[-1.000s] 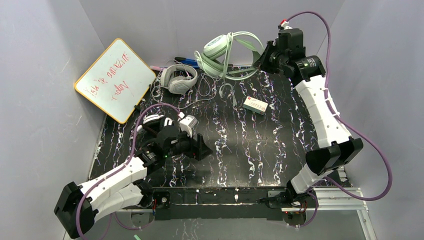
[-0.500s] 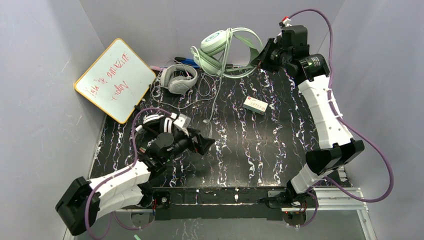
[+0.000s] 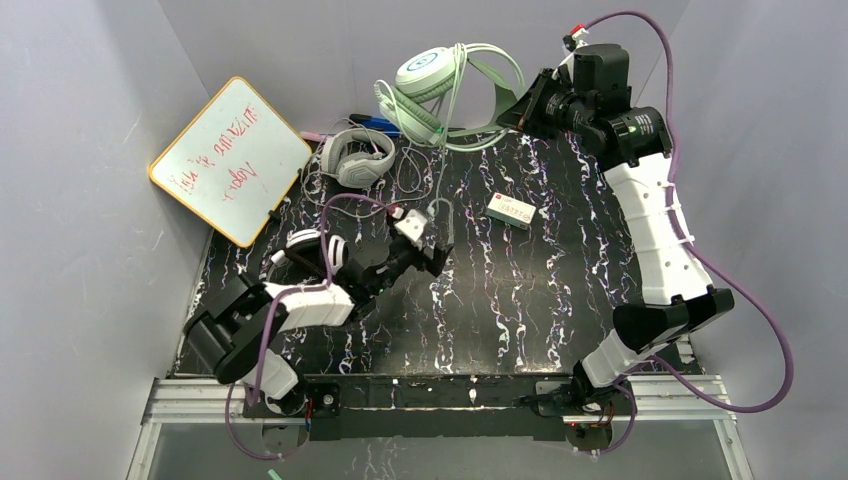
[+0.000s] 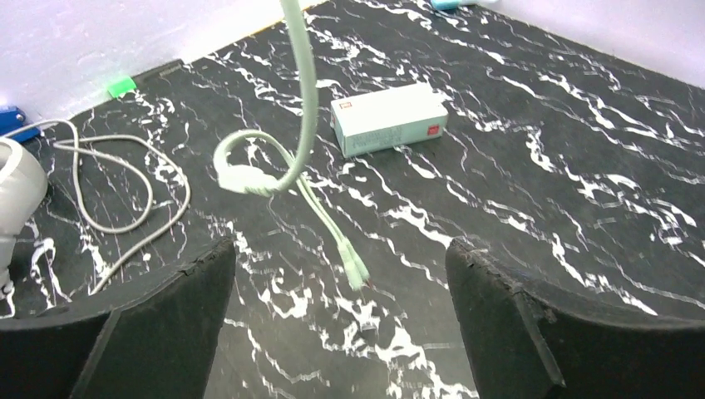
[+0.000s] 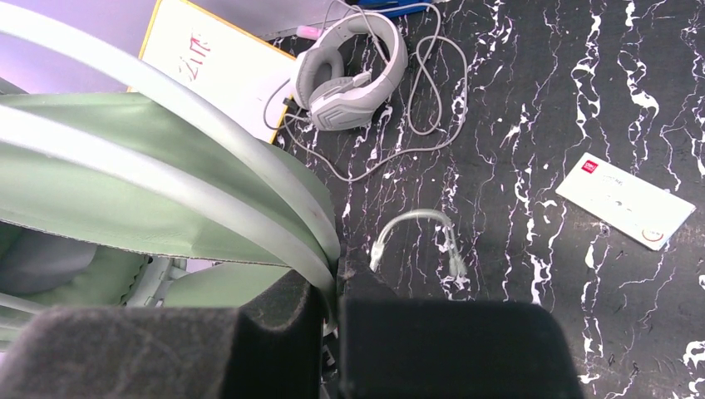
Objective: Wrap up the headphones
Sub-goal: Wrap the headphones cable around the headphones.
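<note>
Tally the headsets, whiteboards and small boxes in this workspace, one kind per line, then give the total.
Headsets: 3: mint-green headset, grey headset, black-and-white headset (partly hidden)
Whiteboard: 1
Small box: 1
Total: 5

Three headsets, one whiteboard, one small box, two robot arms

Black pincer clamped on mint-green headset, grey headset beyond, white box right
</note>
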You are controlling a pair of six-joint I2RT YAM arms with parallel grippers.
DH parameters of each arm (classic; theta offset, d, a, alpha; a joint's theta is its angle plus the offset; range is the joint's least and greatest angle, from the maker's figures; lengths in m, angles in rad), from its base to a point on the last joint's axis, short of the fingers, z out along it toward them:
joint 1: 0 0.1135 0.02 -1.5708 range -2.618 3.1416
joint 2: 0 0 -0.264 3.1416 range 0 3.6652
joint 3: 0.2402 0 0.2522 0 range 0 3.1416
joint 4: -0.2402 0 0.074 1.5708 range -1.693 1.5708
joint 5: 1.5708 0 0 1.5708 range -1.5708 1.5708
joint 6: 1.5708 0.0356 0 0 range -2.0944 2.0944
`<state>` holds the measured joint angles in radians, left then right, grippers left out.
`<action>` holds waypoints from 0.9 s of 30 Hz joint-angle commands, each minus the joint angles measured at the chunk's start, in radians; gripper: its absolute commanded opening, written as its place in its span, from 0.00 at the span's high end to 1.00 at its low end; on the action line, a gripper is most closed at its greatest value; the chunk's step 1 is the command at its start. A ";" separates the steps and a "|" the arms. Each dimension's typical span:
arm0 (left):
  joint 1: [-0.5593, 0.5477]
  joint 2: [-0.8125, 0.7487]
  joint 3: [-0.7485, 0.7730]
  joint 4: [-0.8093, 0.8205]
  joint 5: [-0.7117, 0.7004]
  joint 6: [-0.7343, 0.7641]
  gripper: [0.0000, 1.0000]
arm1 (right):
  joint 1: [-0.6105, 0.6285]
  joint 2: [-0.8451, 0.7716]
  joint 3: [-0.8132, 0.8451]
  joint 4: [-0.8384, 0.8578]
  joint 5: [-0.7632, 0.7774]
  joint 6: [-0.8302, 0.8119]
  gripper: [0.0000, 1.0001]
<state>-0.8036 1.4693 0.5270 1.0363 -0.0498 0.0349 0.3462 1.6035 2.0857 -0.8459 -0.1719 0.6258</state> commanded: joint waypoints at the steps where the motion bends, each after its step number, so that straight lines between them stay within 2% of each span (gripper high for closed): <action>1: 0.013 0.064 0.095 0.084 -0.039 -0.007 0.04 | -0.009 -0.051 0.070 0.071 -0.043 0.050 0.99; 5: 0.014 0.084 0.097 0.082 -0.030 -0.115 0.01 | -0.012 -0.046 0.078 0.071 -0.042 0.045 0.99; 12: 0.014 0.113 0.069 0.082 -0.059 -0.216 0.02 | -0.016 -0.043 0.079 0.071 -0.051 0.045 0.99; 16: 0.014 0.198 0.060 0.084 -0.070 -0.364 0.09 | -0.017 -0.048 0.078 0.077 -0.049 0.047 0.99; 20: 0.014 0.284 0.079 0.085 -0.087 -0.404 0.29 | -0.019 -0.051 0.077 0.083 -0.054 0.052 0.99; 21: 0.014 0.303 0.094 0.085 -0.075 -0.388 0.44 | -0.019 -0.050 0.079 0.083 -0.056 0.054 0.99; 23: 0.015 0.342 0.126 0.084 -0.045 -0.351 0.81 | -0.019 -0.050 0.084 0.081 -0.059 0.054 0.99; 24: 0.016 0.347 0.129 0.082 -0.039 -0.344 0.96 | -0.019 -0.050 0.086 0.078 -0.058 0.054 0.99; 25: 0.016 0.349 0.125 0.082 -0.044 -0.347 1.00 | -0.021 -0.051 0.087 0.076 -0.056 0.053 0.99; 27: 0.018 0.343 0.108 0.084 -0.046 -0.351 1.00 | -0.023 -0.053 0.088 0.069 -0.051 0.049 0.99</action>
<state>-0.7937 1.8336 0.6182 1.0897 -0.0868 -0.3172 0.3332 1.6032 2.1010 -0.8669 -0.1871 0.6289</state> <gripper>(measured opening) 0.019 0.097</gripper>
